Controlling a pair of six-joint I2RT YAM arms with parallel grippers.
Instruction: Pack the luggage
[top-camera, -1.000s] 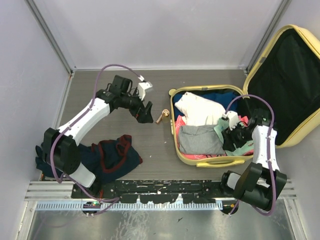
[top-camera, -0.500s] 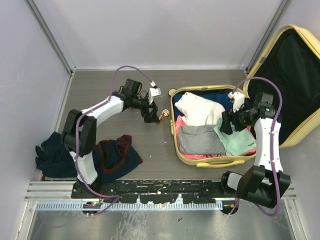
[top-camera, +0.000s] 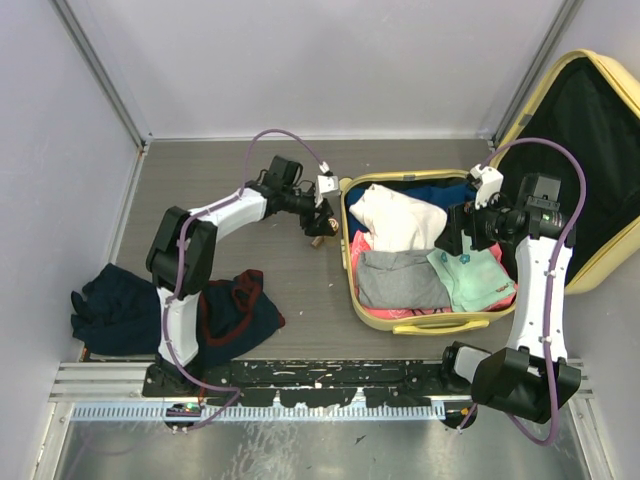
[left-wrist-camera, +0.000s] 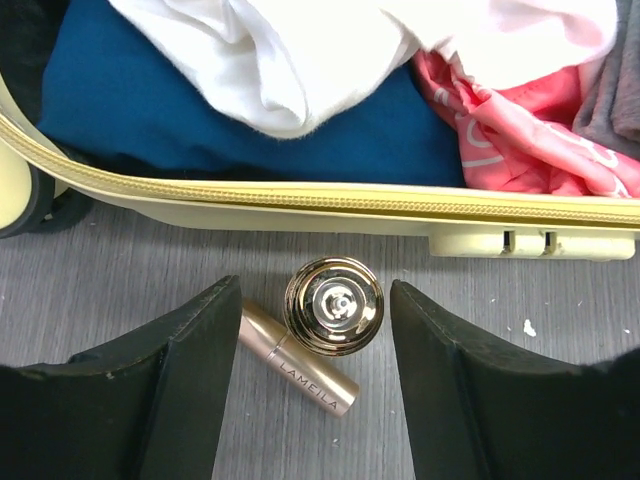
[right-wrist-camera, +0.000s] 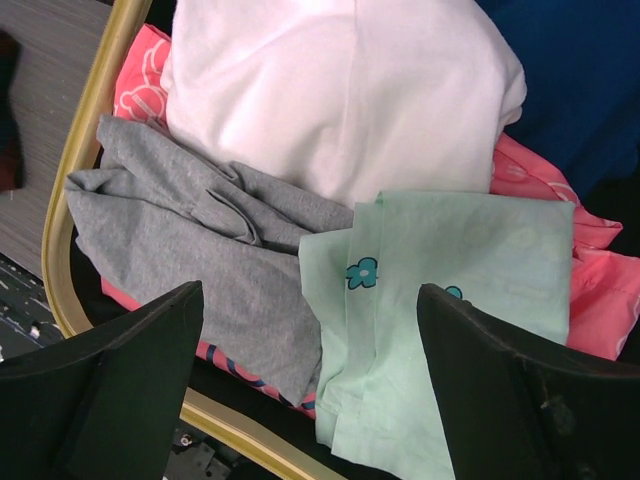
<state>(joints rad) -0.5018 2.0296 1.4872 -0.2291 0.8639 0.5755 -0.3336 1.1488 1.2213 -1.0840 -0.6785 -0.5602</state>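
The luggage (top-camera: 420, 322) lies open at the right, a pale yellow suitcase with its black-lined lid (top-camera: 590, 150) leaning back. Folded clothes fill it: white (top-camera: 400, 215), grey (top-camera: 400, 280) and mint green (top-camera: 470, 275). My left gripper (top-camera: 320, 224) hangs just outside the case's left wall (left-wrist-camera: 300, 195). Its jaws are open either side of a gold lipstick tube (left-wrist-camera: 300, 362) and a round gold-capped item (left-wrist-camera: 333, 305) on the table. The left finger (left-wrist-camera: 190, 370) is above the tube's end. My right gripper (right-wrist-camera: 310, 300) is open above the mint and grey clothes, holding nothing.
A dark navy garment with red trim (top-camera: 235, 305) lies on the table at the near left. Another dark blue garment (top-camera: 105, 305) sits by the left wall. Pale walls close the table in at the back and sides.
My left gripper has moved right to the gold items and its jaws have narrowed around them. My right gripper has opened and lifted off the mint garment, which stays in the luggage.
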